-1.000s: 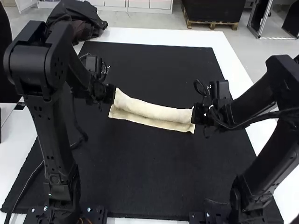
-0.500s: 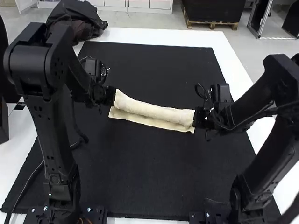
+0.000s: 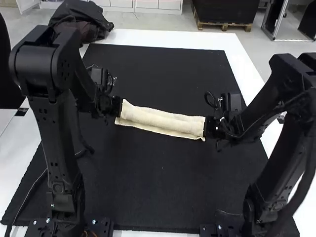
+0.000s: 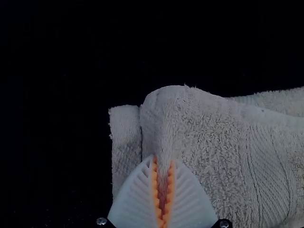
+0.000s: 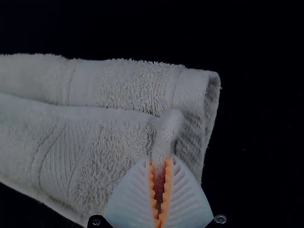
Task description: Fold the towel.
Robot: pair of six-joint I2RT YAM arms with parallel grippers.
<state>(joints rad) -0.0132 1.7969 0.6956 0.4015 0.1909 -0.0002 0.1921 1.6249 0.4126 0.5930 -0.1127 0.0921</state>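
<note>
Both ends of the pale towel [image 3: 163,122] are gripped: the left hand [image 3: 119,107] is closed on the cloth at one end, the right hand [image 3: 208,127] at the other. The towel lies in a narrow folded strip on the black mat [image 3: 158,182], which covers much of the white bench [image 3: 148,37].

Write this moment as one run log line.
towel: folded strip over black mat | left gripper: jaws shut on one end | right gripper: jaws shut on other end
</note>
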